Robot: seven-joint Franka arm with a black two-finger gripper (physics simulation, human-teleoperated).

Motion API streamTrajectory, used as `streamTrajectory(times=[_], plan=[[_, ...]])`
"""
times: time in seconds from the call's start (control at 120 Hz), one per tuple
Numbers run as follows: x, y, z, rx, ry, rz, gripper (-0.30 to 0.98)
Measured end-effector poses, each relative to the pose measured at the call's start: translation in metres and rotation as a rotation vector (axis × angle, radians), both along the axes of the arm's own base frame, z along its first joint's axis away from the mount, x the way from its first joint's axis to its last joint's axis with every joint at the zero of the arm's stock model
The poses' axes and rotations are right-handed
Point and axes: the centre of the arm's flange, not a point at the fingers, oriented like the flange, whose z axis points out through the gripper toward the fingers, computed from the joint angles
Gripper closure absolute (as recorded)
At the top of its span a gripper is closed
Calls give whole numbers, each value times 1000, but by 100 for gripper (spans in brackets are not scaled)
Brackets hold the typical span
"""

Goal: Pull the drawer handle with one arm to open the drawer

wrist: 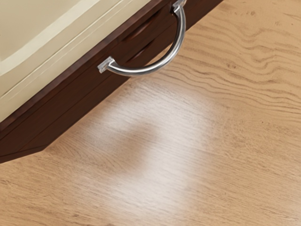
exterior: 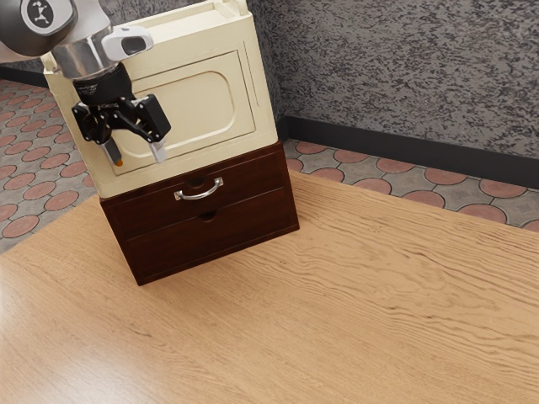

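My gripper [exterior: 137,156] hangs in front of the cream cabinet, above the drawer unit and toward the exterior view's left of the handle. Its two fingers stand apart with nothing between them. The curved silver handle [exterior: 200,196] is fixed to the upper drawer [exterior: 244,183] of the dark brown unit, and no finger touches it. That drawer sits flush in its frame. In the wrist view the handle [wrist: 165,60] arcs out from the brown front [wrist: 61,106], over the wooden table.
A lower brown drawer [exterior: 210,236] lies beneath the upper one. The cream cabinet [exterior: 194,105] stands on top of the unit. The wooden table [exterior: 337,311] spreads out before it, with a grey wall [exterior: 404,76] behind.
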Motion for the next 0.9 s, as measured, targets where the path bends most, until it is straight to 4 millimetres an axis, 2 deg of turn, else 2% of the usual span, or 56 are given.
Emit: streamTrajectory(times=[0.275,0.317,0.358,0.383,0.425,0.483,0.75,0.85,0.9], plan=[[-2,-1,4,3,-6,1,0],[-16,-6,35,25,-62,3,0],[-41,-19,77,57,-138,1,0],[-53,-27,94,71,-169,-4,0],[-62,-39,109,82,-197,-18,0],[-66,-54,117,87,-213,-42,0],[-37,-113,108,75,-250,-167,0],[-24,-126,80,75,-195,-189,0],[-25,-128,72,91,-169,-183,0]])
